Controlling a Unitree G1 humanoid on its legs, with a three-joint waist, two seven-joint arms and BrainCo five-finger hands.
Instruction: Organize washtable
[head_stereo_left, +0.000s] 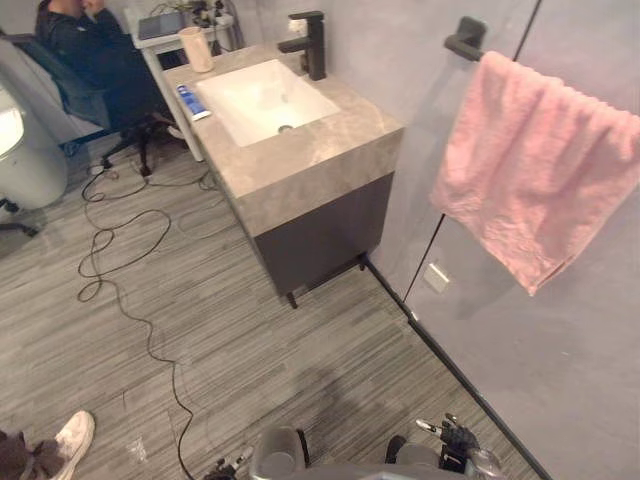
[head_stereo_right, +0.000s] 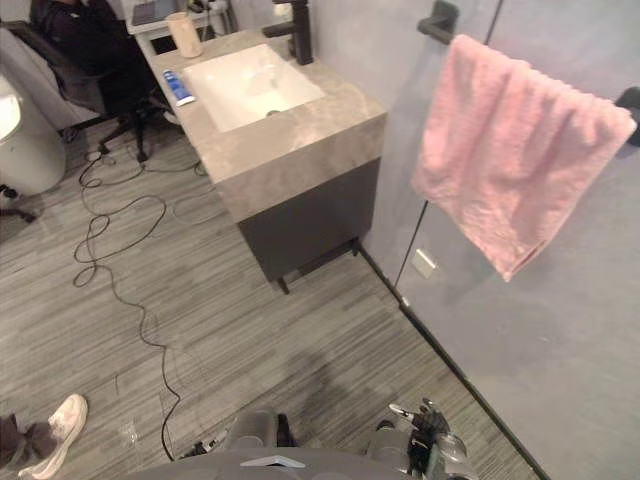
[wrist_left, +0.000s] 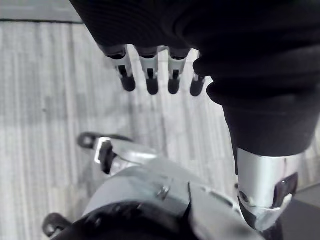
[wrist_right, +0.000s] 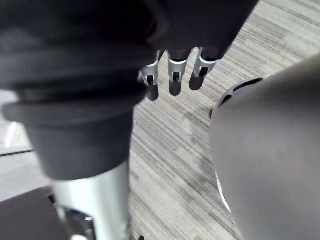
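Both hands hang low, holding nothing: left hand (wrist_left: 150, 80) and right hand (wrist_right: 172, 80), fingers straight and relaxed. Washtable (head_stereo_left: 330, 150) stands well ahead; blue tube (head_stereo_left: 192, 101) just beside the basin (head_stereo_left: 250, 95), cup (head_stereo_left: 196, 48) at the far corner. I'd step in close and square before reaching.

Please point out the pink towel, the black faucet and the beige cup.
Pink towel (head_stereo_left: 540, 170): left eye view, middle of the cloth.
Black faucet (head_stereo_left: 316, 52): left eye view, upright body.
Beige cup (head_stereo_left: 197, 49): left eye view, side wall.
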